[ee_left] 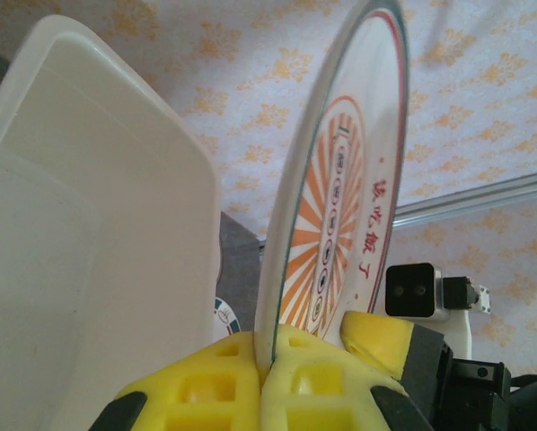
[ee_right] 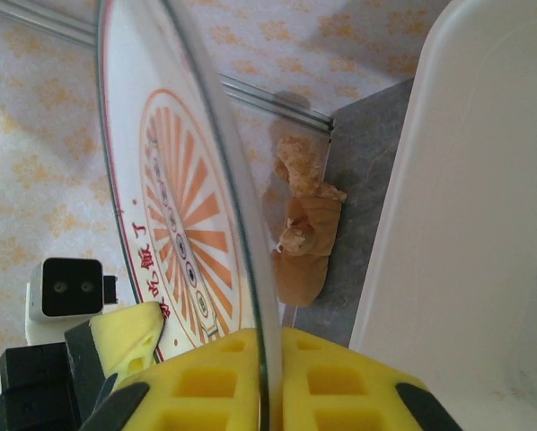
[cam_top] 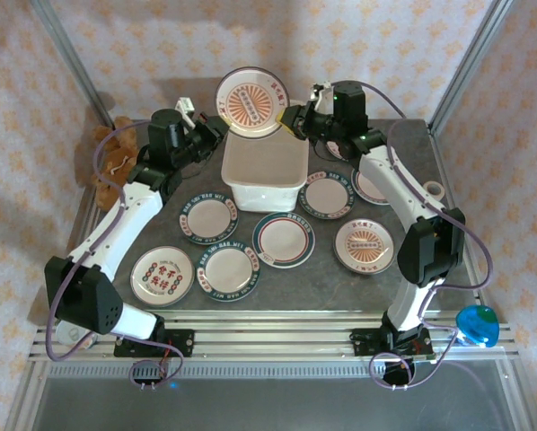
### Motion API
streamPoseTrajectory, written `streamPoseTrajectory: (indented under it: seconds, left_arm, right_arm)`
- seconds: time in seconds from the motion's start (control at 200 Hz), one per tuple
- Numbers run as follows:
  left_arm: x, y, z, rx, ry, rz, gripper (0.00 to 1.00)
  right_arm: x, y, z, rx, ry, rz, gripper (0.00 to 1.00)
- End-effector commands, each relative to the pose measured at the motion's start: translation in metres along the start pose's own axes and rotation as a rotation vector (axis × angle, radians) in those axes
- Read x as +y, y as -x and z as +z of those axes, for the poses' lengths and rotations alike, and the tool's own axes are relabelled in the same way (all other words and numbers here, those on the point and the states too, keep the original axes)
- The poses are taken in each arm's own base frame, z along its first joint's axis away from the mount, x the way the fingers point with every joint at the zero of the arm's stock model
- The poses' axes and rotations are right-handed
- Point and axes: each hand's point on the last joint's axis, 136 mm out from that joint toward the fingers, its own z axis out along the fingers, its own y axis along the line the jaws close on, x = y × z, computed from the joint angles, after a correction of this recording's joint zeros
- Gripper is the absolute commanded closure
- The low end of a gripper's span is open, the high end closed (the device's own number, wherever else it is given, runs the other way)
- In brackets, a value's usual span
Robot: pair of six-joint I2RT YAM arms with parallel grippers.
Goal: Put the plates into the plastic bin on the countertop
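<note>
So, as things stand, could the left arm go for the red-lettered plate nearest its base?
Probably not as is: the left gripper is shut on the sunburst plate up by the plastic bin, with the right gripper clamping its other edge. The red-lettered plate itself lies uncovered.

Overhead camera, above and behind the arm bases, looks down on the whole table (cam_top: 295,292); left wrist camera sights closely along its yellow fingers (ee_left: 206,386), right wrist camera along its own fingers (ee_right: 340,386), each facing the other; all three share the sunburst plate (cam_top: 250,101) and bin (cam_top: 264,193); a white box (ee_left: 410,289), seemingly the opposite camera, faces each.
</note>
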Motion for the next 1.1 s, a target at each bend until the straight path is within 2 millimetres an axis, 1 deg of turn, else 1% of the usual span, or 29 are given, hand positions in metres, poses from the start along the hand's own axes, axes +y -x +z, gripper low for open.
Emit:
streamPoseTrajectory:
  seconds: [0.0, 0.05, 0.17, 0.25, 0.305, 0.42, 0.49, 0.566, 0.661, 0.711, 0.756, 0.816, 0.966, 1.051, 1.096]
  left_arm:
    - [-0.036, 0.010, -0.005, -0.025, -0.094, 0.032, 1.00]
    - [-0.033, 0.009, -0.004, -0.023, -0.084, 0.035, 1.00]
    - [-0.030, 0.007, -0.003, -0.020, -0.066, 0.051, 1.00]
    - [-0.028, 0.007, -0.004, -0.024, -0.049, 0.070, 0.88]
    - [-0.027, 0.007, -0.005, -0.021, -0.035, 0.094, 0.75]
    - [-0.023, 0.008, -0.011, -0.013, 0.027, 0.161, 0.55]
    - [-0.021, 0.010, -0.015, -0.019, 0.062, 0.201, 0.46]
    - [-0.018, 0.012, -0.020, -0.023, 0.101, 0.245, 0.40]
    - [-0.012, 0.016, -0.027, -0.024, 0.173, 0.321, 0.38]
    - [-0.006, 0.018, -0.031, -0.022, 0.216, 0.365, 0.38]
    - [0.003, 0.021, -0.035, -0.019, 0.255, 0.390, 0.38]
    - [0.018, 0.023, -0.038, -0.004, 0.305, 0.407, 0.38]
    - [0.065, 0.026, -0.037, 0.064, 0.361, 0.339, 0.38]
    - [0.083, 0.022, -0.033, 0.105, 0.375, 0.321, 0.37]
    - [0.091, 0.019, -0.031, 0.131, 0.391, 0.353, 0.37]
  right_arm:
    - [0.008, 0.006, -0.001, -0.049, 0.031, -0.016, 0.96]
    - [0.007, 0.008, -0.002, -0.061, 0.026, -0.009, 1.00]
    - [0.003, 0.010, -0.005, -0.088, 0.007, 0.003, 1.00]
    - [-0.001, 0.013, -0.009, -0.122, -0.014, 0.022, 1.00]
    - [-0.004, 0.016, -0.011, -0.153, -0.025, 0.042, 1.00]
    - [-0.010, 0.023, -0.016, -0.226, -0.032, 0.100, 1.00]
    - [-0.013, 0.028, -0.020, -0.274, -0.032, 0.133, 1.00]
    - [-0.020, 0.032, -0.023, -0.316, -0.051, 0.174, 1.00]
    - [-0.035, 0.035, -0.027, -0.376, -0.125, 0.228, 1.00]
    - [-0.044, 0.034, -0.030, -0.413, -0.202, 0.242, 1.00]
    - [-0.050, 0.030, -0.031, -0.436, -0.267, 0.250, 1.00]
    - [-0.055, 0.028, -0.030, -0.473, -0.324, 0.276, 1.00]
    - [-0.064, 0.014, -0.013, -0.497, -0.437, 0.332, 1.00]
    - [-0.069, 0.004, -0.003, -0.516, -0.502, 0.362, 1.00]
    - [-0.068, 0.001, 0.002, -0.532, -0.519, 0.366, 1.00]
